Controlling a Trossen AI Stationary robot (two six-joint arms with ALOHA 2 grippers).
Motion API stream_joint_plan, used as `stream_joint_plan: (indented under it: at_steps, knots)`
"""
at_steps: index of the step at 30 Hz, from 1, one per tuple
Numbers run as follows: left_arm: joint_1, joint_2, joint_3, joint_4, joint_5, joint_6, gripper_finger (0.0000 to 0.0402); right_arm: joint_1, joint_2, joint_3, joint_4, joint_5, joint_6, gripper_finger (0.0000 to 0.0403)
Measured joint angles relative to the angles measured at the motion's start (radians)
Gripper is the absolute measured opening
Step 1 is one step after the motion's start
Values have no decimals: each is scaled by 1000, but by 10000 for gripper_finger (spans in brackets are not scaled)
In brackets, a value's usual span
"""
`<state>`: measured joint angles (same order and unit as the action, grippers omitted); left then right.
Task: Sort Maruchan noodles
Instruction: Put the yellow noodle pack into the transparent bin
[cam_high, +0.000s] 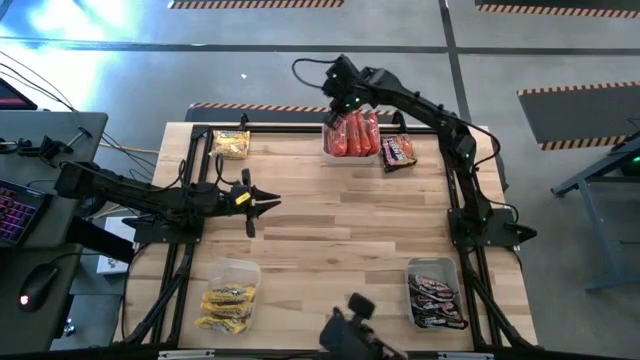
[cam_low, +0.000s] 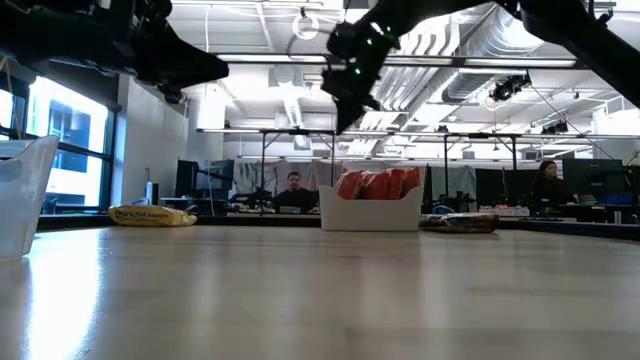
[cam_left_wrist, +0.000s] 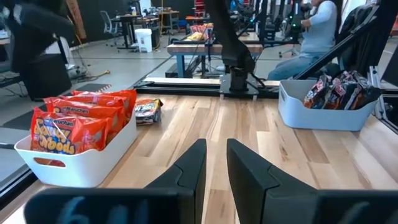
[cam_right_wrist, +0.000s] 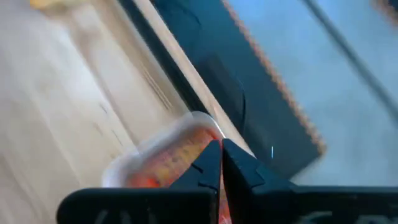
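Note:
A white tub (cam_high: 352, 135) at the table's far edge holds red-orange noodle packets (cam_left_wrist: 78, 124). One dark brown packet (cam_high: 398, 151) lies flat on the table just right of it, and one yellow packet (cam_high: 231, 144) lies flat near the far left corner. My right gripper (cam_high: 345, 100) hangs above the red tub's far left end, shut and with nothing in it. My left gripper (cam_high: 262, 205) hovers over the left middle of the table, slightly open and empty, pointing toward the right side.
A clear tub of yellow packets (cam_high: 229, 297) stands near the near left corner, and a tub of dark brown packets (cam_high: 435, 293) near the near right corner. The wooden middle of the table (cam_high: 340, 220) is bare. People sit at desks in the room behind the table.

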<state>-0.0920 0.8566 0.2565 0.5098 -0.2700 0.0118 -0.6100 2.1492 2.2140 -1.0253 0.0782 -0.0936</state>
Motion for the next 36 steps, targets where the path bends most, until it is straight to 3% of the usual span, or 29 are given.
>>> stream_joint_plan:
  at_steps: [3, 6, 13, 16, 19, 26, 29, 36]
  knots:
    - [0, 0, 0, 0, -3, 8, 53, 32, -20, -77, 154, -72, -60, 0]
    - [0, 0, 0, -15, -7, 11, 53, 62, -33, -237, 385, -119, -68, 0]
    - [1, 0, 0, -78, -59, -3, 53, 156, -154, -765, 1086, -127, 15, 0]
    - [6, 0, 1, -139, -134, -55, 53, 180, -246, -985, 1331, -119, 69, 0]
    - [44, 0, 38, -299, -224, -152, 52, 205, -343, -1171, 1505, -113, 117, 0]
    - [252, 43, 183, -748, -350, -373, 32, 266, -566, -1428, 1642, -62, 115, 0]
    - [379, 82, 239, -830, -288, -388, 36, 284, -650, -1490, 1636, -60, 116, 0]
    - [587, 246, 350, -915, -136, -167, 93, 320, -773, -1581, 1637, -58, 112, 0]
